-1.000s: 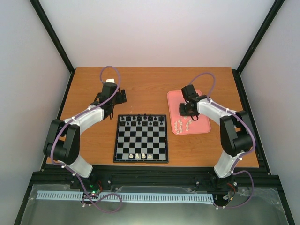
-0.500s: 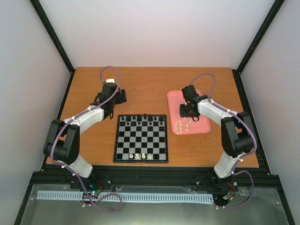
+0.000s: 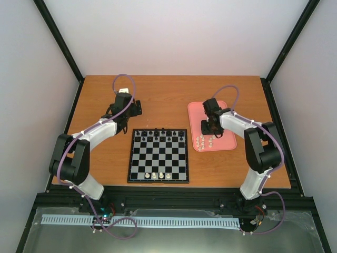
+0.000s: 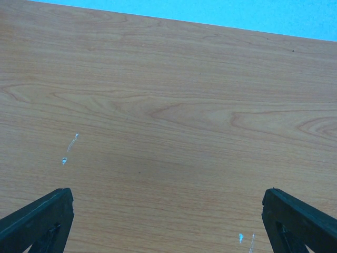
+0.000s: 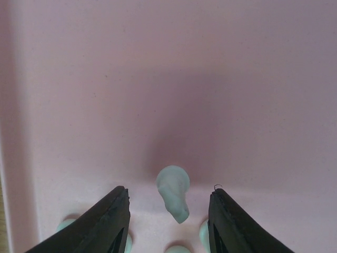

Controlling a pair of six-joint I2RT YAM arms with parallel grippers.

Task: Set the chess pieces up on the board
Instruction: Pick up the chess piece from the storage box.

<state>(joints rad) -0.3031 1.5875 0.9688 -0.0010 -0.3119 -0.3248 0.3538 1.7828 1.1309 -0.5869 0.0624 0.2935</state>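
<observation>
chess pieces [image 3: 205,141]: most white ones clustered on pink tray [image 3: 196,112], a few on board [image 3: 158,155] near row | right gripper [image 5: 167,203]: jaws apart, straddling one lying on tray | left gripper [image 4: 167,216]: jaws apart over desk [image 4: 168,105]

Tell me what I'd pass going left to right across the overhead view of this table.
Left arm's elbow → chessboard → pink tray holding cream-white chess pieces → right arm's elbow.
</observation>
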